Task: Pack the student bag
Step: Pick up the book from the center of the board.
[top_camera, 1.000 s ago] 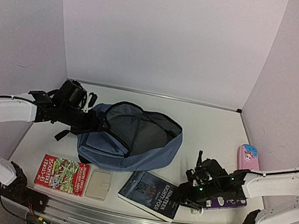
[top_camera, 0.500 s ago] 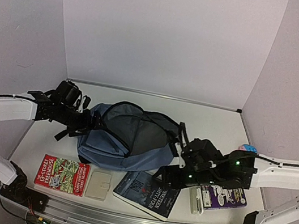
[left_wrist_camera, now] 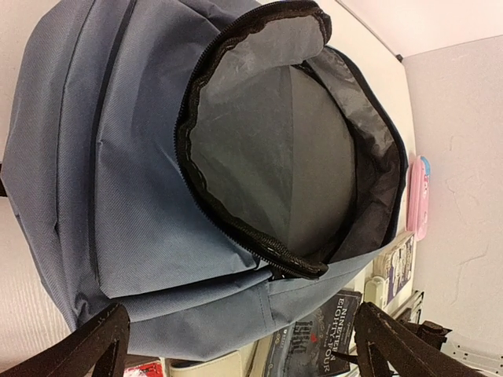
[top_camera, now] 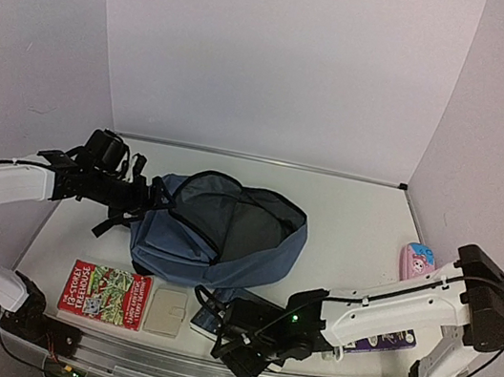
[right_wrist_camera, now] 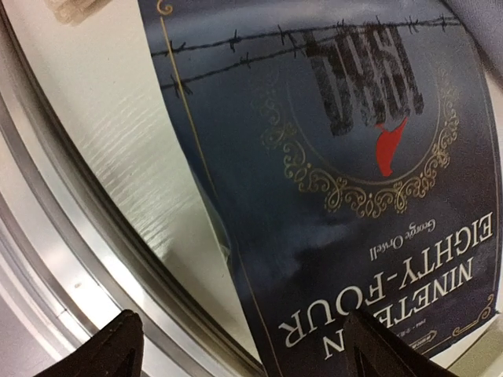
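Left gripper (left_wrist_camera: 244,339): fingers spread wide with nothing between them. It hangs at the left end of the student bag (top_camera: 178,252), facing the bag's mouth.
Right gripper (right_wrist_camera: 247,342): fingers spread apart, low over the near edge of the dark blue book (right_wrist_camera: 338,157), close to the front rim of the table (top_camera: 355,211). Cannot tell whether it touches the cover.
Student bag, position: lies left of centre on the table, main zip undone, mouth gaping up and to the right.
Student bag, contents: only grey lining shows inside.
Beside the bag: the dark blue book, just off the bag's near edge.
Front row, left to right: red book (top_camera: 104,294), beige case (top_camera: 166,312), dark blue book, purple book (top_camera: 383,340).
Far right: pink pencil case (top_camera: 418,265), by the right wall, well apart from the bag.
Left wrist and top views: the inside of the compartment, down to the lining.
Right wrist view most clearly: cover detail, namely barbed wire, "1984", "Nineteen Eighty-Four" and George Orwell.
Top view only: both arms at once, with the right arm lying across most of the dark blue book.
Count: bag 1; books 3; pencil case 1; beige case 1; grippers 2, both spread.
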Controlling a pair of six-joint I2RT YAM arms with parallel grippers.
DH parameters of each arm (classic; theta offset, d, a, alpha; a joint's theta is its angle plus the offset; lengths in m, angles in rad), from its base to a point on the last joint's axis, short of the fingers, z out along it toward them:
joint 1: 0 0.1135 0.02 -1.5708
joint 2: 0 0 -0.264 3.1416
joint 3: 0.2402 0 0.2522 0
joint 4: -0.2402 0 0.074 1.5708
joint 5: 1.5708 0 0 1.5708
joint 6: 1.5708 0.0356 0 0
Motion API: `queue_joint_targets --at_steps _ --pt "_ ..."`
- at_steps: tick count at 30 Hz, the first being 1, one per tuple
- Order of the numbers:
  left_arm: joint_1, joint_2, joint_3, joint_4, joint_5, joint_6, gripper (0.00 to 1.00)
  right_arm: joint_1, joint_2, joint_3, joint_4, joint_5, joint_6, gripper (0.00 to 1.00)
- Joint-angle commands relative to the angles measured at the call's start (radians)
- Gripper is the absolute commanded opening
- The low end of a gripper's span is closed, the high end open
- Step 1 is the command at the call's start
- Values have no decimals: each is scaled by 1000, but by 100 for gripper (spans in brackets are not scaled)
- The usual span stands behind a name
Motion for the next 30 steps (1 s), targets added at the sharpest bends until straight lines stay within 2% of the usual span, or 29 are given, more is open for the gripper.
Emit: queue_joint_targets --at_steps 1,5,9,19,25,30 --pt "8 -24 -3 7 0 13 100 21 66 74 -75 145 -41 86" --pt "10 -1 13 7 1 26 100 24 100 80 -102 197 -29 82" --pt "11 24 34 8 10 38 100 24 109 75 -119 234 -16 72" --pt "11 34 14 53 65 59 100 24 146 69 -97 228 -22 31" --pt "11 18 -24 69 92 51 100 24 132 75 -77 197 -29 1" --pt "9 -4 -43 96 164 67 99 24 74 86 -69 156 -29 0"
